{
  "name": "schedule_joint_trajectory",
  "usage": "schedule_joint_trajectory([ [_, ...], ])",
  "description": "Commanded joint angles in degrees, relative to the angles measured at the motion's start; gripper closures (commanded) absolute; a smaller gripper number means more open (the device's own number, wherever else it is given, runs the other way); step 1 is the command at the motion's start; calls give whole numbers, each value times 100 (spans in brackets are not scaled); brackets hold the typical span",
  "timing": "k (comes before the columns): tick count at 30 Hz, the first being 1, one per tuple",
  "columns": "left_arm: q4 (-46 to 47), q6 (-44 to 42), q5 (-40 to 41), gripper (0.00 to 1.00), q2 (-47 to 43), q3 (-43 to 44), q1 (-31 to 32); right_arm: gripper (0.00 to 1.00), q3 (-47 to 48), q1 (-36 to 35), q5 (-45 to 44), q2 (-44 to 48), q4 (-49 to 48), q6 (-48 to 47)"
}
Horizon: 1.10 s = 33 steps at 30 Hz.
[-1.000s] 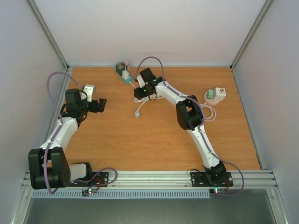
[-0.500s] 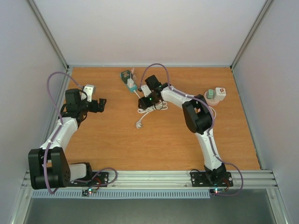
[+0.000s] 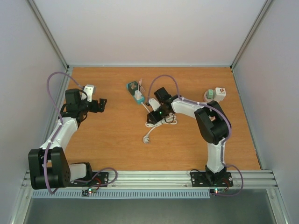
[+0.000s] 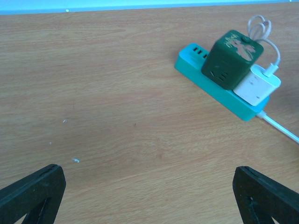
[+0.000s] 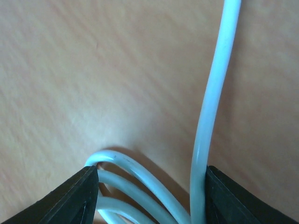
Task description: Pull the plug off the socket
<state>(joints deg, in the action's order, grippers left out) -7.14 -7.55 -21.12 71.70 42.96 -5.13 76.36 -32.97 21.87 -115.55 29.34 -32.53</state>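
A teal power strip [image 3: 136, 93] lies at the back middle of the table, carrying a dark green cube adapter [image 3: 132, 86] and a white plug [image 3: 139, 97]. The left wrist view shows the strip [image 4: 211, 91], the cube [image 4: 231, 58] and the white plug [image 4: 257, 84] seated in it, with a thin cable looped behind. My right gripper [image 3: 154, 116] is just right of the strip and partly open around the strip's white cable coil [image 5: 201, 140]. The cable's loose end plug [image 3: 147, 138] lies nearer. My left gripper [image 4: 149, 196] is open and empty, well left of the strip.
A second white socket block with a green adapter [image 3: 215, 94] and its coiled cable sit at the back right. The enclosure walls stand close on the left, right and back. The left arm's wrist [image 3: 88, 89] hangs near the left wall.
My right gripper has moved nearer and to the right with the cable coil, dragging the teal strip and the loose end plug along. The left arm has not moved.
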Motion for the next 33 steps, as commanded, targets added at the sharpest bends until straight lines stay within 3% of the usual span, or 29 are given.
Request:
schedule_joint_trajectory([
  [1,47,-61,-191,0,-107,77,14,38,-993,-65,-238,375,409,-328],
  [11,49,-62,-260,0,-62,72,12,36,-2332,194,-414,1469,-41,-621],
  [20,46,-71,-300,0,-70,72,16,30,-2312,502,116,2207,-1138,-429],
  [33,77,-80,-261,0,-86,55,12,24,-1314,448,225,1138,-2268,132],
])
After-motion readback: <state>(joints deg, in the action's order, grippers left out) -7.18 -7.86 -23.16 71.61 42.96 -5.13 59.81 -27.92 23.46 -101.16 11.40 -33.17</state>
